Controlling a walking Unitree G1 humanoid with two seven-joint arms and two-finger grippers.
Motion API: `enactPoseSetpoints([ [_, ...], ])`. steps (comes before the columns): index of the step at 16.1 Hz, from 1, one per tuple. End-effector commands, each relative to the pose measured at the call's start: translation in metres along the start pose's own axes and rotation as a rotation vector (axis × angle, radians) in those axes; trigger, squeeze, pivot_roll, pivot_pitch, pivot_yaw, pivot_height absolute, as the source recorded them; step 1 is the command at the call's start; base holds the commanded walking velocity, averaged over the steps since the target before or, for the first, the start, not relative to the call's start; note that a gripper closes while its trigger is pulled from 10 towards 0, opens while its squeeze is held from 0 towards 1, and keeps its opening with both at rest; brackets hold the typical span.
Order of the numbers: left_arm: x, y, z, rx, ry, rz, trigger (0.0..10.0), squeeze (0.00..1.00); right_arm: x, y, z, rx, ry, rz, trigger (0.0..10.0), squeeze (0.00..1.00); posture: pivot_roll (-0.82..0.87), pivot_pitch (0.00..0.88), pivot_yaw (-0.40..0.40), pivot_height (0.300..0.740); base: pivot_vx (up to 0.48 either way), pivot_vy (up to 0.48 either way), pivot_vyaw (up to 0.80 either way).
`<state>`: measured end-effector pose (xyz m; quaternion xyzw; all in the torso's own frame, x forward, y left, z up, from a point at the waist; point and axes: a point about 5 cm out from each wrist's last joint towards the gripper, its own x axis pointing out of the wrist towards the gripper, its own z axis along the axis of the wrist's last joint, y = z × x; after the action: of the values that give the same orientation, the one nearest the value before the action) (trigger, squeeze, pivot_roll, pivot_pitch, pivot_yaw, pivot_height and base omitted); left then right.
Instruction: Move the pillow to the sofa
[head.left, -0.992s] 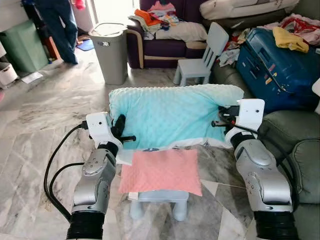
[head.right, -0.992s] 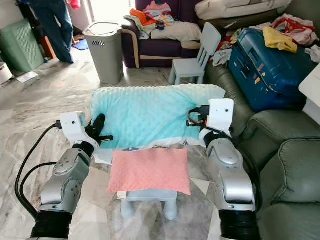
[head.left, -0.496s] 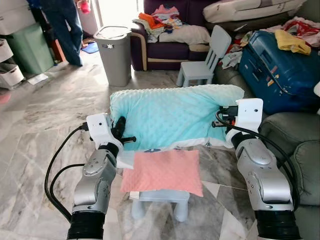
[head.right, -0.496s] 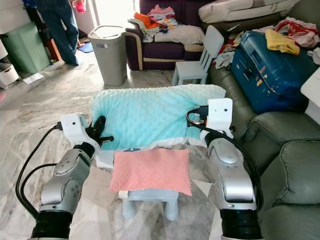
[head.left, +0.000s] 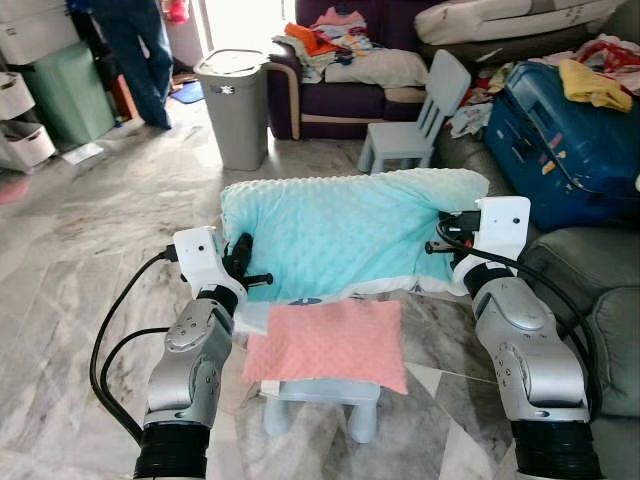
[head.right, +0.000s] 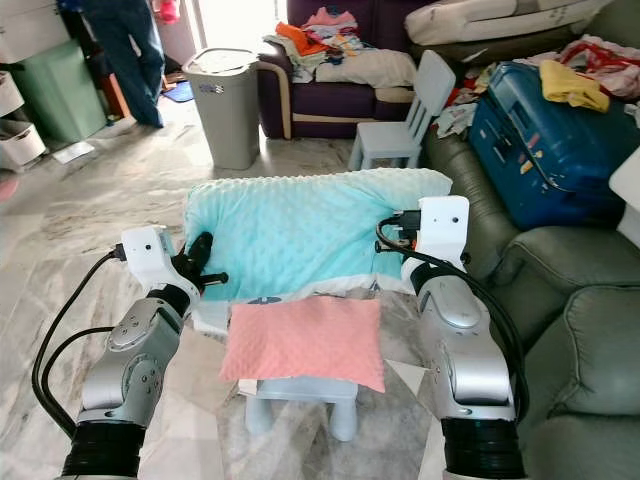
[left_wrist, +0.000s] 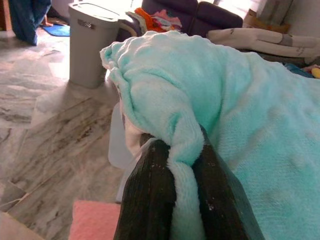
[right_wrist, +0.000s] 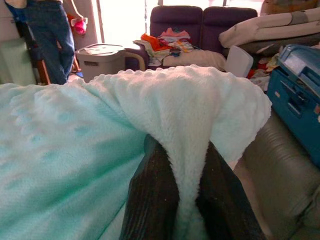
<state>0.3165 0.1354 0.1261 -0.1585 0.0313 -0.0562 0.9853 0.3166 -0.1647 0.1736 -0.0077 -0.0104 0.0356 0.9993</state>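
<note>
In the left eye view, the pillow (head.left: 345, 235), a mint dotted one, hung spread between the two raised arms, clear of the floor. The left gripper (head.left: 243, 262) was clamped on the pillow's left edge and the right gripper (head.left: 447, 232) on its right edge. Directly below the grippers and nearer the robot, a pink cushion (head.left: 327, 343) lay on a pale blue stool (head.left: 322, 400). Beyond the left gripper stood a grey bin (head.left: 236, 107), with a person (head.left: 132, 52) standing further off on that side. Beyond the right gripper stood a small blue chair (head.left: 422, 110), and outboard of that gripper lay a blue suitcase (head.left: 562, 125) on the green sofa (head.left: 590, 270). A purple sofa (head.left: 350, 70) heaped with clothes stood far ahead of both grippers. The right eye view showed the same arrangement, the pillow held above the marble floor (head.right: 90, 220) ahead of the stool. In the left wrist view, the two black fingers (left_wrist: 150, 200) were closed on a bunched fold of the pillow's edge, fabric squeezed between them; the bin stood beyond the fingertips. In the right wrist view, the fingers (right_wrist: 152, 200) likewise pinched a thick fold of the pillow, with the suitcase off to the gripper's outer side and the purple sofa far ahead.
</note>
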Motion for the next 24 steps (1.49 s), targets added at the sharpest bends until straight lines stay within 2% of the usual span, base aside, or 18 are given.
enactPoseSetpoints([
  [1,0.0010,-0.0014,0.0027,-0.002,-0.006,-0.016,10.0,0.00,0.0005,0.0018,0.0083,0.001,-0.025,0.012,10.0,0.00,-0.09,0.000,-0.001,0.740,0.000,0.000,0.00],
  [8,0.0004,-0.0019,0.0024,0.007,-0.007,-0.030,10.0,0.00,-0.0003,0.0028,0.0080,0.014,-0.026,0.017,10.0,0.00,-0.09,0.000,0.000,0.740,0.000,0.449,-0.78],
  [19,0.0004,-0.0022,0.0025,0.017,0.002,-0.036,10.0,0.00,-0.0010,0.0027,0.0097,0.025,-0.042,0.014,10.0,0.00,-0.09,0.000,0.006,0.740,0.000,0.474,0.00],
  [24,0.0013,-0.0054,0.0059,0.040,-0.014,-0.059,10.0,0.00,-0.0012,0.0025,0.0091,0.030,-0.040,0.005,10.0,0.00,-0.09,0.000,0.010,0.740,0.000,0.000,0.00],
])
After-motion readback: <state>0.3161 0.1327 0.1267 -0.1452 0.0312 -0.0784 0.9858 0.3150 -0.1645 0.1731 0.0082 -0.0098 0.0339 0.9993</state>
